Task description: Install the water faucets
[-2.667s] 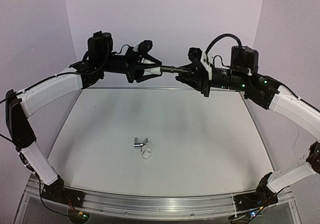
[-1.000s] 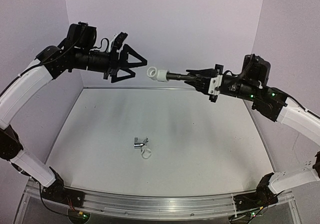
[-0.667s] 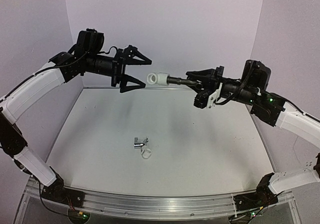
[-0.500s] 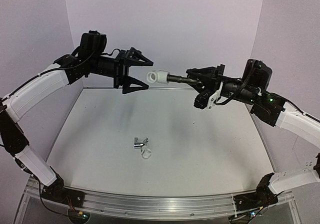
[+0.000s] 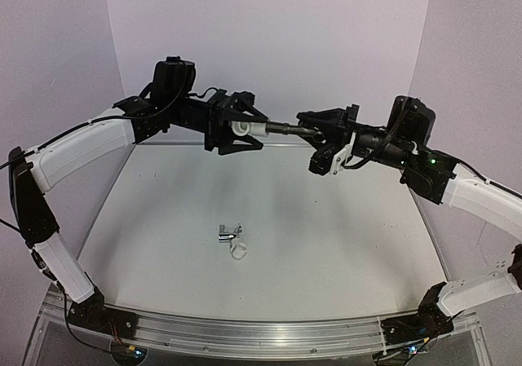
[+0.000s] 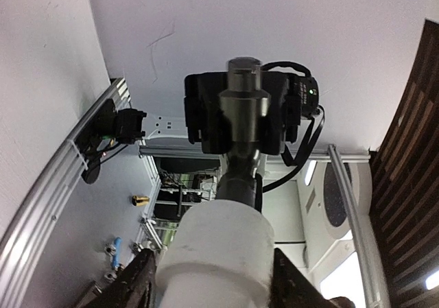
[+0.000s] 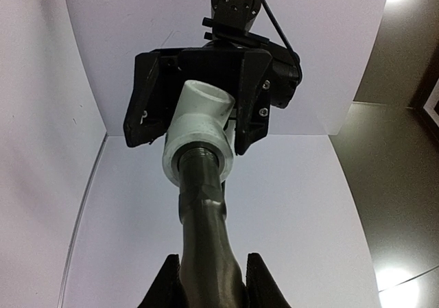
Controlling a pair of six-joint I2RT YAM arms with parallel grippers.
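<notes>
My right gripper is shut on the matte black faucet and holds it level, high above the table. In the right wrist view the gripper clasps the faucet body. The faucet's threaded stem sits in the white elbow fitting, also seen in the right wrist view. My left gripper is closed round the fitting, with a dark finger against each side. A shiny chrome faucet lies on the table.
A small white ring lies just in front of the chrome faucet on the grey table. Pale walls stand at the back and both sides. A metal rail runs along the near edge.
My left gripper let go of the fitting, swung away open, then came back right and closed round it again. The right gripper kept the faucet and fitting throughout.
</notes>
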